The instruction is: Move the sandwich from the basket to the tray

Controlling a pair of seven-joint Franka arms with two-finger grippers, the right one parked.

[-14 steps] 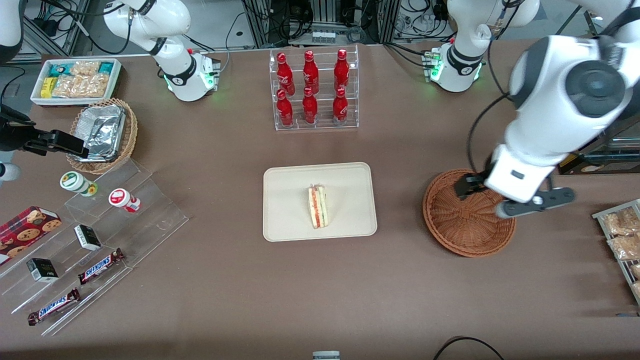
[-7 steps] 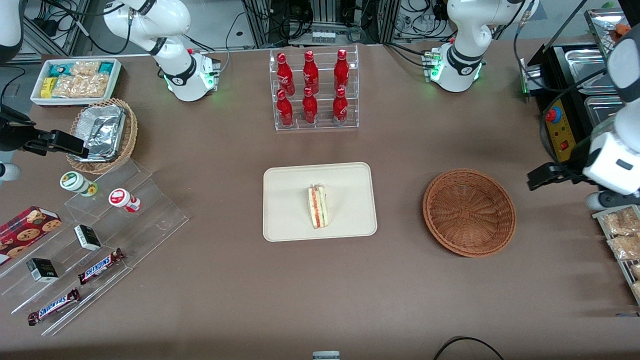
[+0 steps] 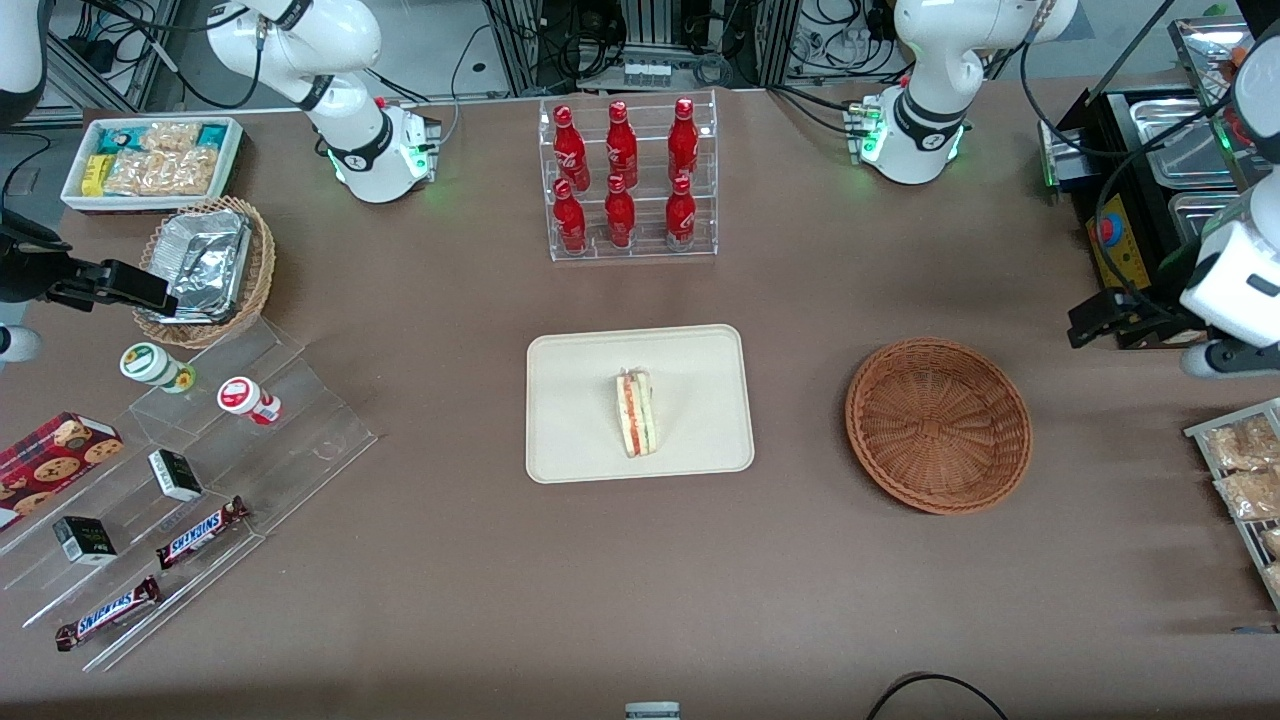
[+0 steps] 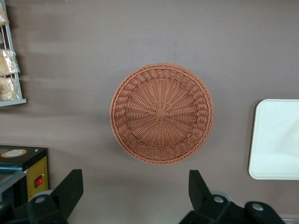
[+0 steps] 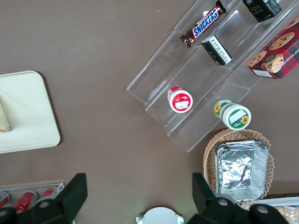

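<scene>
Bottles, red, are standing in a clear rack farther from the front camera than the tray. Toward the parked arm's end of the table, a white bin of snack packets is lying beside a pale wicker basket lined with foil; nearer the camera, clear stepped shelves are carrying two small tubs, a cookie box and chocolate bars. Toward my own end, a wire rack of wrapped pastries is sitting at the table's edge, with a black control box just beside me. Nothing is standing between me and the brown basket.

My pincer is hanging above the table near the control box, its two fingers spread wide apart, holding nothing and touching nothing.

Sandwich: it is lying on the tray, on its side, with the red and green filling showing along one edge. It is well apart from my pincer, with the brown basket sitting bare between us.
</scene>
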